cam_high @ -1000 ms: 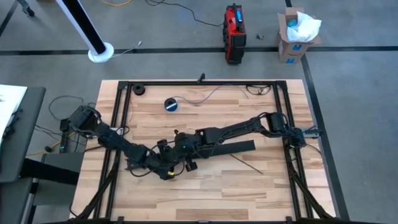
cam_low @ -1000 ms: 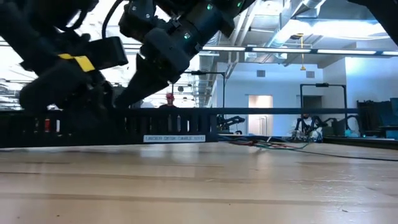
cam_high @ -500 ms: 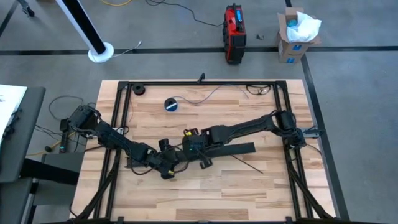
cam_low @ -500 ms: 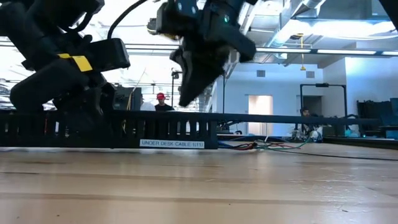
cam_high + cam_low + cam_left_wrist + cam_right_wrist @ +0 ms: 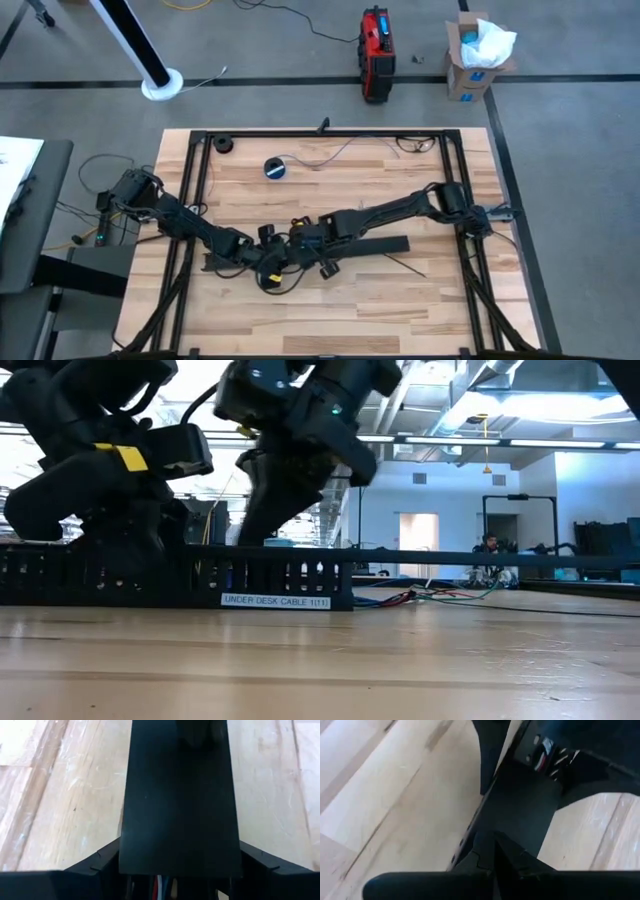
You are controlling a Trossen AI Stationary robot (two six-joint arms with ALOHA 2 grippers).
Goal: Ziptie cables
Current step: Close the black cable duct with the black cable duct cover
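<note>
Both grippers meet over the black slotted strip (image 5: 365, 245) at mid-table: the left gripper (image 5: 177, 870) straddles its end, fingers spread just wider than the strip; the right gripper (image 5: 318, 238) rests on top, its opening indeterminate. Holding the strip level should help. The cables (image 5: 340, 150) run right at the strip; any ziptie is hidden.

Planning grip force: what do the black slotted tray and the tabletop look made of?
The slotted tray looks like matte black moulded plastic, judging by its thin, evenly cut slots and dull, glare-free lid. The tabletop looks like light wooden planks, with visible grain, seams and fine scratches.
</note>
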